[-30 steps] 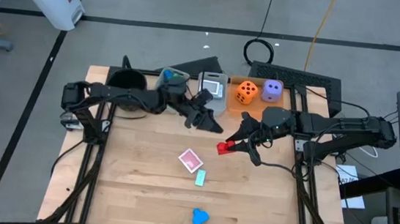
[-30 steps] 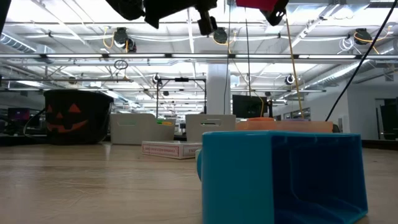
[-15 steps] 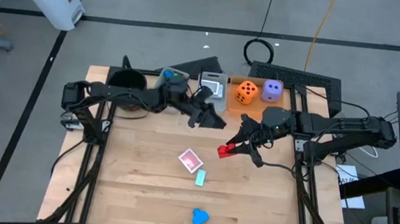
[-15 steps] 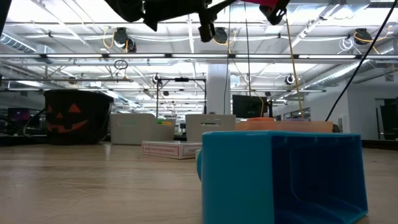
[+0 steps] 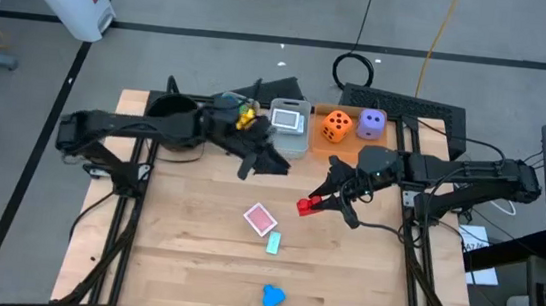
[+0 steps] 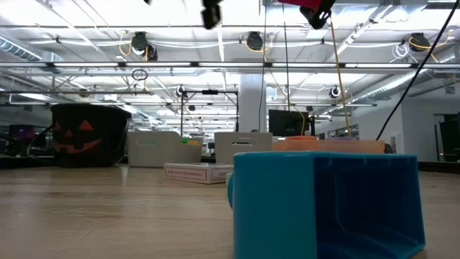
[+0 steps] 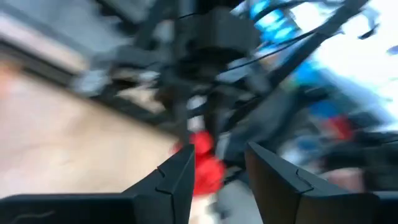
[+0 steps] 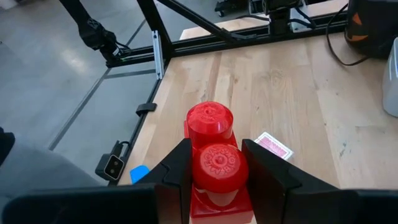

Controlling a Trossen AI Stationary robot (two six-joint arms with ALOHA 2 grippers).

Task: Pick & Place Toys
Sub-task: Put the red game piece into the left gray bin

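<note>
A red block [image 8: 211, 155] hangs above the table's middle right, with my right gripper [image 5: 321, 198] shut on it. My left gripper [image 5: 250, 167] hovers open and holds nothing, in front of the clear bins; its fingers [image 7: 180, 177] show a gap. On the table lie a pink-backed card [image 5: 260, 218], a small green block [image 5: 273, 242] and a blue block [image 5: 272, 297]. A yellow block [image 5: 246, 118] sits in the left clear bin [image 5: 230, 103]. An orange die [image 5: 335, 125] and a purple die [image 5: 371, 123] sit on the orange tray [image 5: 350, 146]. My right gripper pinches the red block's two opposite sides [image 8: 191, 180] between its two fingers [image 8: 176, 171]. The fingers slant down from the table's right side. The block is lifted clear of the table, its two round studs [image 8: 210, 118] facing up toward the wrist camera.
A round black pot [image 5: 174, 118] stands at the back left. A second clear bin [image 5: 289, 140] holding a card sits beside the first. Bare wood lies between the card and the table's left edge. The blue block [image 6: 323, 205] fills the low view's foreground.
My left gripper has shifted slightly to the left in front of the bins and rolled. The yellow block now shows in the left bin, where the arm stood before. My right gripper has kept still with the red block.
</note>
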